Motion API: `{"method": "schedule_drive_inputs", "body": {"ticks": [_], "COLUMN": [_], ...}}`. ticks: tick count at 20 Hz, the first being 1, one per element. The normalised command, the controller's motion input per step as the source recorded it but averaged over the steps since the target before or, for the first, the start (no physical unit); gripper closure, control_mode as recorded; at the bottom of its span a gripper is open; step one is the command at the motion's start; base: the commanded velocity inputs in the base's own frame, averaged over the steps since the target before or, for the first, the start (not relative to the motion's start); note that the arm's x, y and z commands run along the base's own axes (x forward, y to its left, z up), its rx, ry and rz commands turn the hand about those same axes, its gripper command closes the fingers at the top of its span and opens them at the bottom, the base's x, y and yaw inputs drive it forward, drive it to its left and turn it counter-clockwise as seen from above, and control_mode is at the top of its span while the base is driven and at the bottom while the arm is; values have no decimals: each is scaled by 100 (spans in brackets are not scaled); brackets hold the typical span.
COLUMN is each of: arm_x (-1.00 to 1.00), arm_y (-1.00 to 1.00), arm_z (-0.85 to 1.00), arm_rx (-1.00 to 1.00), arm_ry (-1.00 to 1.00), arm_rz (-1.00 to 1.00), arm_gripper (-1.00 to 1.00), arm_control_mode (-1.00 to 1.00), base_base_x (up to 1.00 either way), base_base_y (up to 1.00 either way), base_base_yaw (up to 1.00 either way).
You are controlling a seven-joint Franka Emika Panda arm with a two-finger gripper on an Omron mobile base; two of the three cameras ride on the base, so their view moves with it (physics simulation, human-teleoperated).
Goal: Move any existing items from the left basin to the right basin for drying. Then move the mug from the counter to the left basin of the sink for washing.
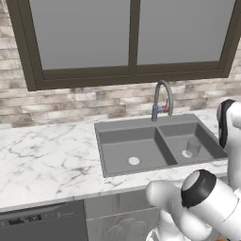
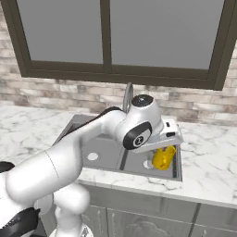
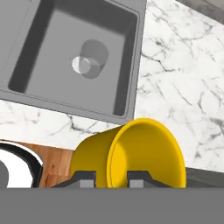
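Crowding right basin (image 3: 65,52): grey tumbler (image 3: 94,59)

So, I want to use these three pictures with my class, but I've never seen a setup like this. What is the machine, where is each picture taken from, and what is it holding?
It is a rendered kitchen with a white robot arm on a base. Two pictures come from cameras behind the arm, one to its left, one to its right. The third comes from a camera on the hand, looking along the gripper.

Set into a white marble counter is a dark grey sink with a tall tap. The wider left basin has nothing in it. A translucent grey tumbler stands in the narrower right basin, beside its drain.

The gripper is closed on the rim of a yellow mug, one finger inside and one outside, holding it near the sink's right end.
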Motion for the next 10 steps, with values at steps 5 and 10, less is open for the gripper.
{"method": "schedule_drive_inputs", "body": {"ticks": [5,10], "arm_x": [-4,6], "arm_y": [100,100], "arm_z": [23,21], "arm_rx": [-4,-1], "arm_ry": [0,0], "arm_rz": [13,15], "arm_gripper": [100,100], "arm_control_mode": [-100,-100], "base_base_x": [0,0], "base_base_y": [0,0], "base_base_yaw": [0,0]}}
